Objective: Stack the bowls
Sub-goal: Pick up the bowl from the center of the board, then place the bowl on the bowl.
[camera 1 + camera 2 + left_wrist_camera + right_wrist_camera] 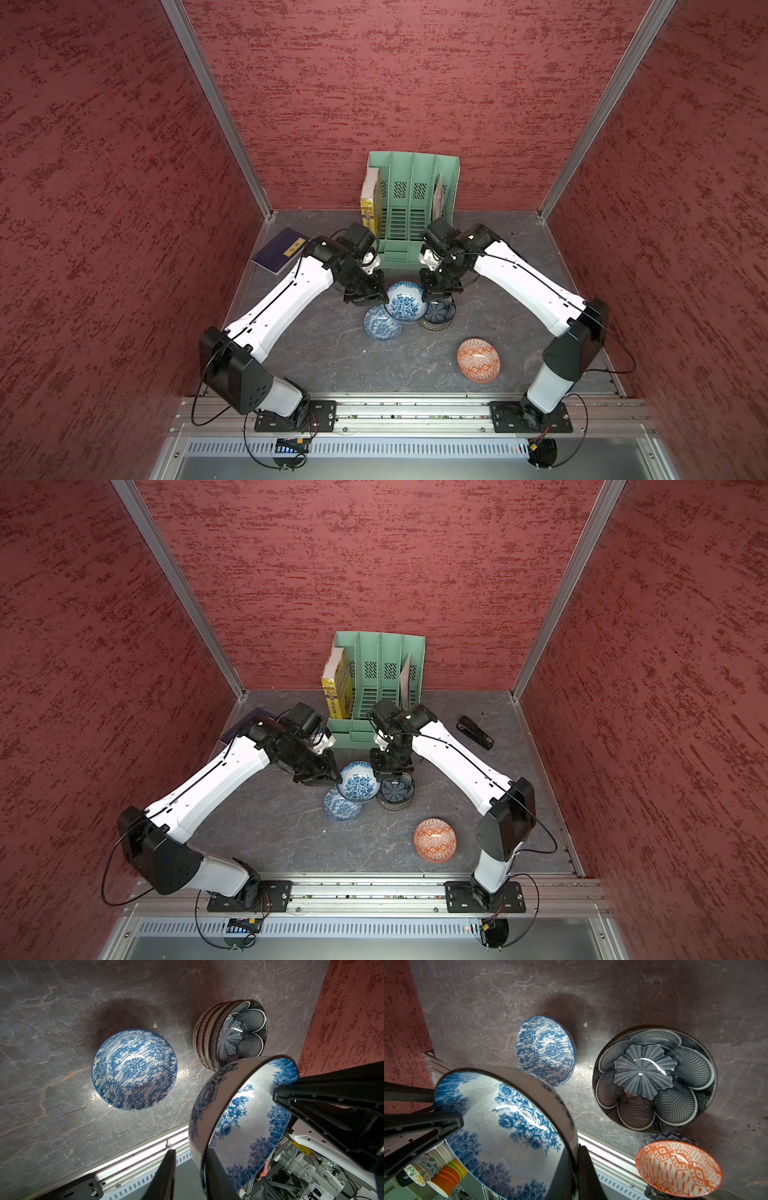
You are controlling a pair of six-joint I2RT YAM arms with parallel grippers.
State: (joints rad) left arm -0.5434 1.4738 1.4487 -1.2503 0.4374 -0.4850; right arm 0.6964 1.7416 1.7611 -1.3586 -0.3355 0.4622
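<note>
Top views: rose bowl (pixel 405 301), blue-white, hangs above the bench (pixel 316 353) between both arms, overlapping the striped blue bowl (pixel 382 323) in both top views.
Materials: bowls are round glazed ceramic with glossy highlights; bench is dark, veined and stone-look; walls are rough red.
Stack: dark flower bowl (pixel 234 1032), scalloped pattern, tops nested bowls with dotted and ribbed sides, on the bench near the rose bowl.
Loose: striped blue bowl upright on the bench; orange diamond bowl (pixel 478 359) apart, toward the front rail.
Clutter: green file rack (pixel 411 195) with yellow book (pixel 370 203) behind the arms; purple notebook (pixel 280 250); black stapler (pixel 476 732).
Grip right: right fingers (pixel 584 1167) pinch the rose bowl rim, one inside, one outside.
Grip left: left fingers (pixel 166 1176) narrow, astride the opposite rim; outer finger shows a gap to the wall.
</note>
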